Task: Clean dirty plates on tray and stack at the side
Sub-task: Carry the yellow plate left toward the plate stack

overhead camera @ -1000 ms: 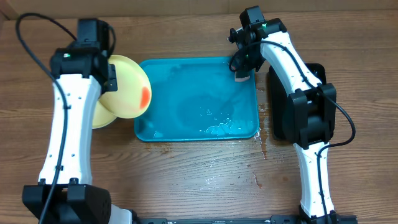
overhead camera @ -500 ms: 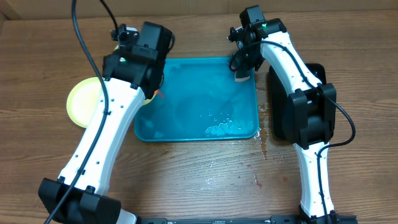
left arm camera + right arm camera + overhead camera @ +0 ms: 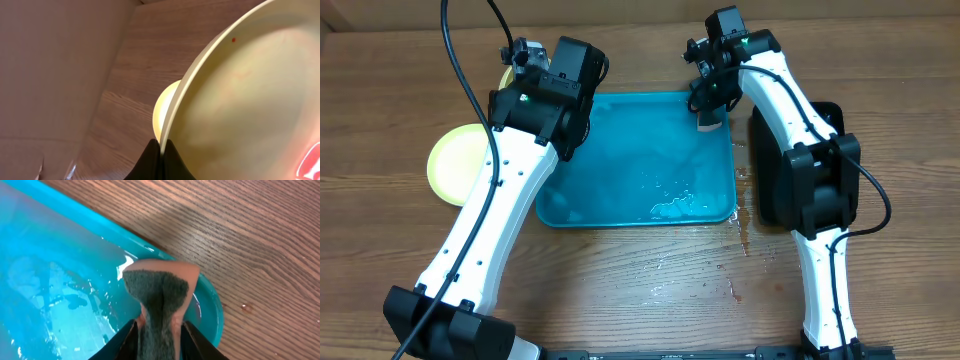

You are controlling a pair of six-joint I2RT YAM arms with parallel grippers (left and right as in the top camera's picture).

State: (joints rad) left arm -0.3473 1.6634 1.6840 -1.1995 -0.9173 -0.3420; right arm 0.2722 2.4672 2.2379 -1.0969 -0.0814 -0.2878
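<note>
Two plates show: a pale yellow plate [image 3: 448, 165] lies on the table [image 3: 620, 290] left of the turquoise tray [image 3: 640, 140]. Near the tray's far left corner, the left gripper [image 3: 161, 150] pinches a second yellow plate [image 3: 250, 100] by its rim, seemingly red-smeared. The right gripper [image 3: 157, 330] clamps a grey-faced sponge [image 3: 157, 287] in the tray's far right corner.

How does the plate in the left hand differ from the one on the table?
The held plate is pinched by its rim in the left hand; the table plate lies flat. The held plate has red smears; the table plate looks clean. Both are pale yellow.
</note>
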